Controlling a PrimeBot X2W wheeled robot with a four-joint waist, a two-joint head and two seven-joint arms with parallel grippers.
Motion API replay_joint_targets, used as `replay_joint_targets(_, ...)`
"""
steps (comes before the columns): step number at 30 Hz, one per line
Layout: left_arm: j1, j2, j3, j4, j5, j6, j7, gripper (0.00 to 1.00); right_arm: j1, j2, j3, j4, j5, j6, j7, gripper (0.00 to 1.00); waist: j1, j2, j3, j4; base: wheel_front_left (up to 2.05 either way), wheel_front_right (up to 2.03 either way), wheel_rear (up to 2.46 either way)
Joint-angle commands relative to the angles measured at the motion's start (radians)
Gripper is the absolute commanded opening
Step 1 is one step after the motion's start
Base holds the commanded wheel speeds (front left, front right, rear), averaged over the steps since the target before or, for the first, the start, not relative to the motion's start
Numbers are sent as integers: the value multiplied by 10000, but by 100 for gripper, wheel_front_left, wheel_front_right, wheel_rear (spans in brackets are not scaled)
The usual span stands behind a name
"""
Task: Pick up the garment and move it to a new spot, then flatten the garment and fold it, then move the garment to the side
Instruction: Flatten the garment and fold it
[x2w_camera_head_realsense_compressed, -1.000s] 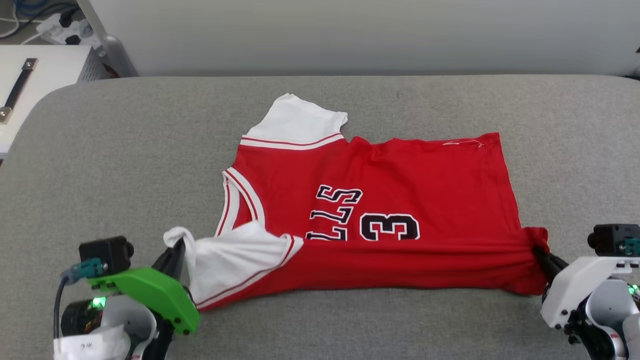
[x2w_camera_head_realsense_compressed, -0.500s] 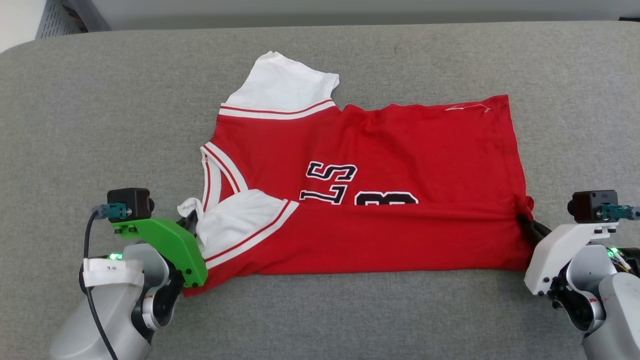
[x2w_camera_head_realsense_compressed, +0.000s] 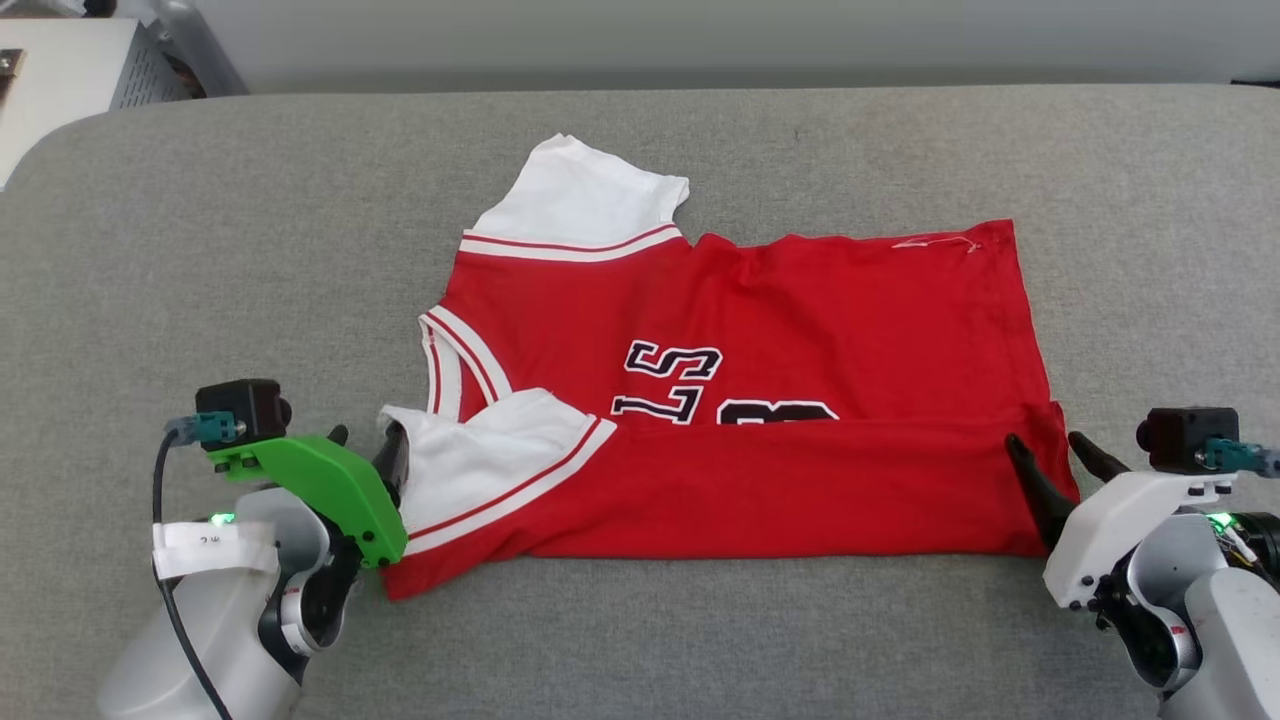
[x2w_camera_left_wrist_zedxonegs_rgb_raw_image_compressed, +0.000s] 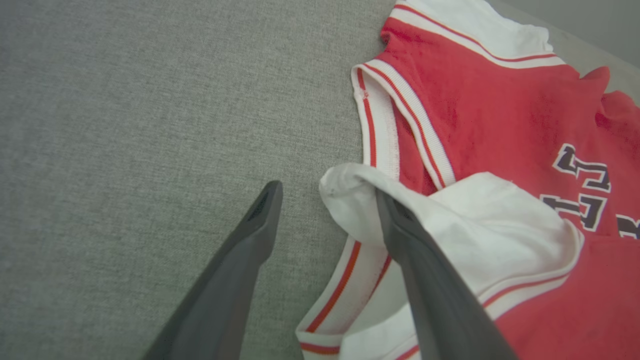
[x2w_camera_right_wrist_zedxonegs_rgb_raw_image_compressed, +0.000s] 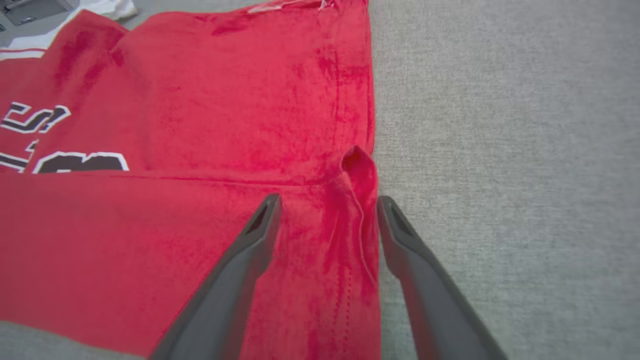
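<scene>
The grey padded surface (x2w_camera_head_realsense_compressed: 200, 250) is occupied by the garment (x2w_camera_head_realsense_compressed: 760, 300), which is stretched crosswise between the two claws with its near long edge doubled over the lettering; this is judged to be the first fold. The left gripper (x2w_camera_head_realsense_compressed: 365, 440) is held spread at the collar end, the white sleeve (x2w_camera_left_wrist_zedxonegs_rgb_raw_image_compressed: 475, 220) draped on its garment-side finger. The right gripper (x2w_camera_head_realsense_compressed: 1043, 440) is likewise spread, a puckered hem corner (x2w_camera_right_wrist_zedxonegs_rgb_raw_image_compressed: 356, 165) standing just ahead of its tips, and no cloth is pinched, so the fold may settle flat.

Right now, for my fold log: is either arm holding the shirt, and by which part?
Nothing is held. The left gripper has open jaws at the sleeve; the right gripper, open jaws astride the shirt hem.
</scene>
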Motion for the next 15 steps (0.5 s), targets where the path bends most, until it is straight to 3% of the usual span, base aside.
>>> replay_joint_targets(1, 80, 79, 85, -61, -80, 90, -139, 100, 151, 44, -61, -141, -155, -13, -303, 100, 0, 0, -238, 37, 0, 0, 0)
replay_joint_targets(8, 435, 558, 427, -783, 58, 485, -586, 100, 728, 484, -1011, -996, -1128, -13, -1448, 100, 0, 0, -707, 49, 0, 0, 0)
replay_joint_targets(15, 770, 1594, 416, -2608, -223, 566, 751, 100, 1709, 1225, -1965, -2491, -1850, -13, -1280, 100, 0, 0, -981, 45, 0, 0, 0)
